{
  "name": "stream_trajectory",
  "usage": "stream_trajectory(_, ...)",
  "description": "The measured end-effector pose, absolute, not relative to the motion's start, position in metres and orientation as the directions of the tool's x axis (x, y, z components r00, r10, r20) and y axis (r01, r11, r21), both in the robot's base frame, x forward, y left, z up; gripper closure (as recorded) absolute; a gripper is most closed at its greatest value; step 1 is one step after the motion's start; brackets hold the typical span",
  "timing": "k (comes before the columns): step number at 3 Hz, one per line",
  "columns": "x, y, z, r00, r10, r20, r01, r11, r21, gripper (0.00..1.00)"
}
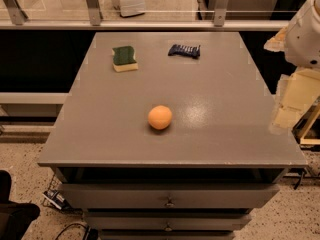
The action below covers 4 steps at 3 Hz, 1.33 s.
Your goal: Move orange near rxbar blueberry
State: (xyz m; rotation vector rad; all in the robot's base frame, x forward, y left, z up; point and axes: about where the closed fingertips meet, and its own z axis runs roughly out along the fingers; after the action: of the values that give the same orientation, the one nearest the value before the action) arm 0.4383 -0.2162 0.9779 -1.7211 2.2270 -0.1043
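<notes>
The orange (pixel 160 117) sits on the grey table top (pixel 220 84), a little in front of the middle. The rxbar blueberry (pixel 184 50), a dark-blue crinkled wrapper, lies flat near the table's far edge, right of centre. My gripper (pixel 283 115) hangs at the table's right edge, level with the orange and well to its right, touching neither thing. The white arm (pixel 307 31) rises above it at the frame's right side.
A green-topped yellow sponge (pixel 124 58) lies at the far left of the table, left of the wrapper. The table has drawers (pixel 169 200) in front. A glass railing (pixel 150 14) runs behind it. Cables (pixel 60 204) lie on the floor at lower left.
</notes>
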Motion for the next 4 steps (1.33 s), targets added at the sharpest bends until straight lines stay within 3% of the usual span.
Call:
stream_trajectory(2,0.443,-0.208,0.98,-0.218,-0.932,-0.29,-0.926,0.291,-0.239,0.0)
stream_trajectory(4,0.466,-0.169,0.941,-0.184,-0.776,-0.603,-0.938,0.322,-0.129,0.0)
